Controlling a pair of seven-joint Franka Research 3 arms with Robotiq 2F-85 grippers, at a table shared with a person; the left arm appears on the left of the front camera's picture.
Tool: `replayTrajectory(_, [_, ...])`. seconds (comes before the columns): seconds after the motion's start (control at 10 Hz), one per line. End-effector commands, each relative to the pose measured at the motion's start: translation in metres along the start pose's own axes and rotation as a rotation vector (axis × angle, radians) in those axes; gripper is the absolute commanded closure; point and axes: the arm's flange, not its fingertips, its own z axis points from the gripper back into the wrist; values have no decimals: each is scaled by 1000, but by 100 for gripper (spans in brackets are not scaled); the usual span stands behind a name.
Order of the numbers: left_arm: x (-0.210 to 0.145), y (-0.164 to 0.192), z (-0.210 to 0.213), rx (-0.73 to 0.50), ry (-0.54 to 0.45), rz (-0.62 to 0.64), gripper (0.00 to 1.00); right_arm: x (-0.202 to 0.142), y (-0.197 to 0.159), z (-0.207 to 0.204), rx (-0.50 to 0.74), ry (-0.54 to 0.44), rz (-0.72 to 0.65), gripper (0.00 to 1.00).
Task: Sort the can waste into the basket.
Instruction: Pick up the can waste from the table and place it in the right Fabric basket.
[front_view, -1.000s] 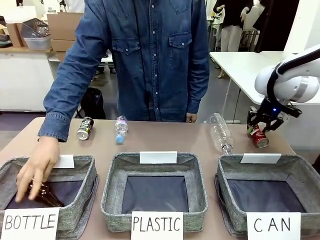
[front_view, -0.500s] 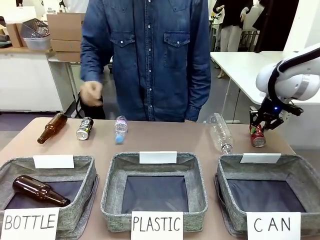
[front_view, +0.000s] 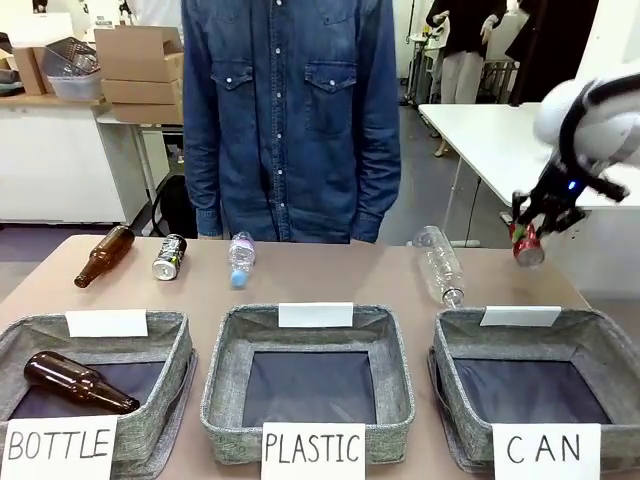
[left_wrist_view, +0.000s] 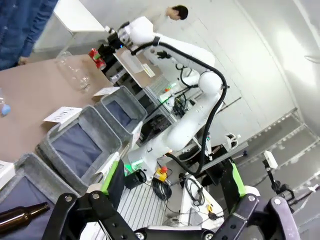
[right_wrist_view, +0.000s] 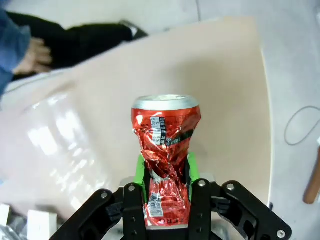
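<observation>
My right gripper (front_view: 529, 236) is shut on the crushed red can (front_view: 527, 250) and holds it in the air above the table's far right corner, beyond the grey CAN basket (front_view: 598, 332). The right wrist view has the dented red can (right_wrist_view: 165, 142) upright between the green pads, over bare tabletop. The black can (front_view: 170, 257) lies at the far left of the table. In its wrist view, my left gripper (left_wrist_view: 172, 172) is open and holds nothing, off the table's side. From there the CAN basket (left_wrist_view: 131, 107) is the farthest one, and the red can (left_wrist_view: 97, 56) hangs beyond it.
A person (front_view: 290, 120) stands at the far edge, arms down. A brown bottle (front_view: 104, 254) and two clear plastic bottles (front_view: 241, 258) (front_view: 441, 264) lie on the table. The BOTTLE basket (front_view: 178, 352) holds another brown bottle (front_view: 80, 382). The PLASTIC basket (front_view: 222, 372) stands in the middle.
My right gripper has raised the red can off the table and carried it slightly right. The person left a brown bottle in the BOTTLE basket, drew the hand back and stood up.
</observation>
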Motion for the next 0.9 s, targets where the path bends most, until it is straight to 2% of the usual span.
replayTrajectory(0.0, [-23,47,-19,-92,62,49,0,-46,-5,79,51,41,0,100])
replayTrajectory(0.2, [-58,110,-59,-134,193,167,0,-106,-4,133,93,2,103,100])
replayTrajectory(0.3, [-71,126,-81,-188,256,195,0,-134,-2,144,118,37,121,100])
replayTrajectory(0.4, [-81,140,-100,-161,314,234,0,-162,0,151,133,71,162,100])
replayTrajectory(0.5, [-88,158,-111,-34,404,306,0,-194,1,156,170,105,268,100])
replayTrajectory(0.6, [-80,133,-92,-177,249,235,0,-218,3,157,182,124,315,100])
replayTrajectory(0.8, [-80,133,-92,-177,249,235,0,-259,8,155,210,203,439,100])
